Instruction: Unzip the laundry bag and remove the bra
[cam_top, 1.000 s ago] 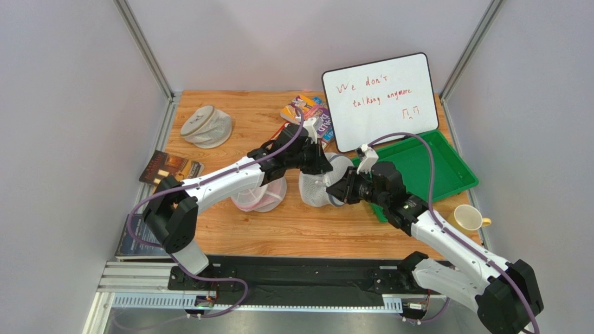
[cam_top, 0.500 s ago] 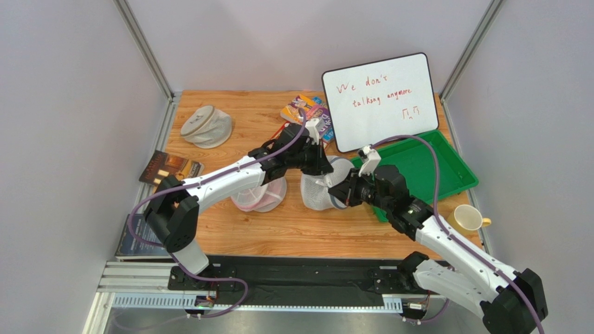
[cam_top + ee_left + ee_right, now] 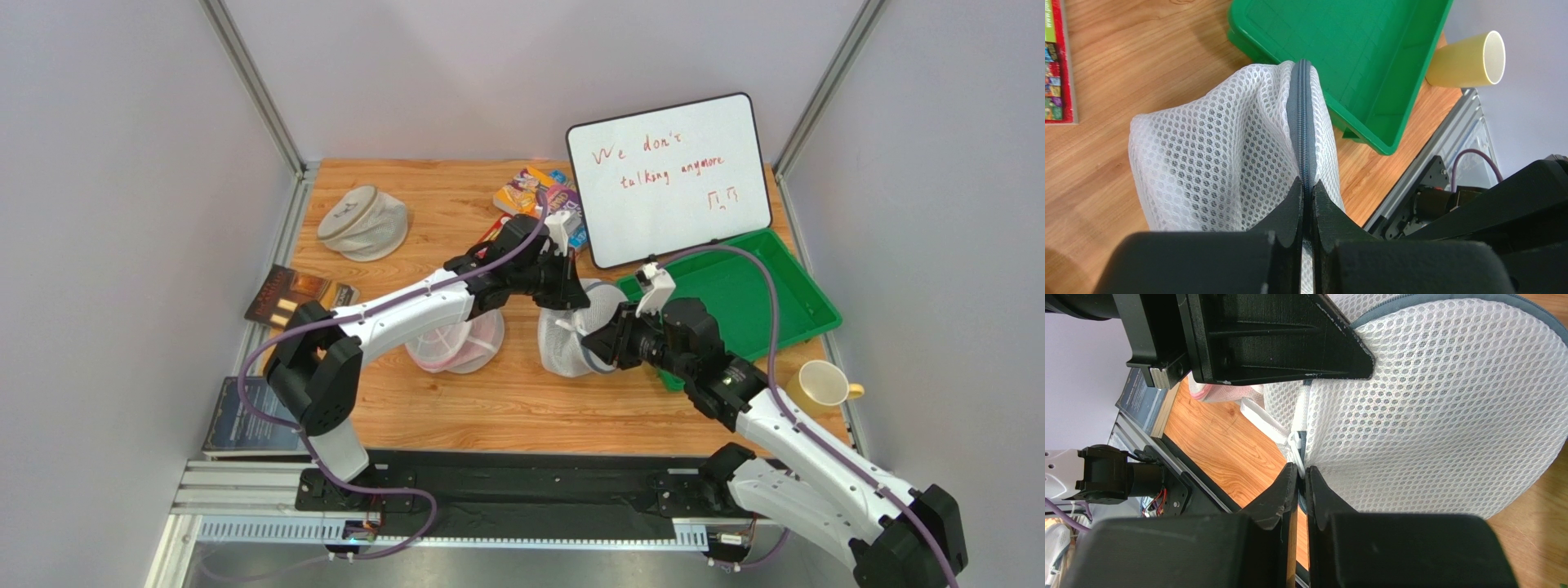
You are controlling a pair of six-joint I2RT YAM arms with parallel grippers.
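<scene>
The laundry bag [image 3: 562, 349], white mesh with a grey-blue zipper rim [image 3: 1303, 122], stands on the table between my two grippers. My left gripper [image 3: 572, 294] is shut on the zipper rim at the bag's top, with the fingertips [image 3: 1295, 195] pinched on the grey-blue tape. My right gripper [image 3: 599, 348] is at the bag's right side. It is shut on a small white and grey zipper pull [image 3: 1297, 444] at the mesh edge [image 3: 1438, 404]. The bag looks closed. The bra is hidden.
A pink-tinted mesh bag [image 3: 456, 346] lies just left of the laundry bag. A beige-grey bag [image 3: 362, 223] lies far left. A green tray [image 3: 761, 294], a whiteboard [image 3: 669, 178] and a yellow cup [image 3: 824, 382] are on the right. Books [image 3: 298, 294] lie at the left edge.
Both grippers and the laundry bag have shifted a little to the right. The right arm has drawn slightly toward the near edge, still gripping.
</scene>
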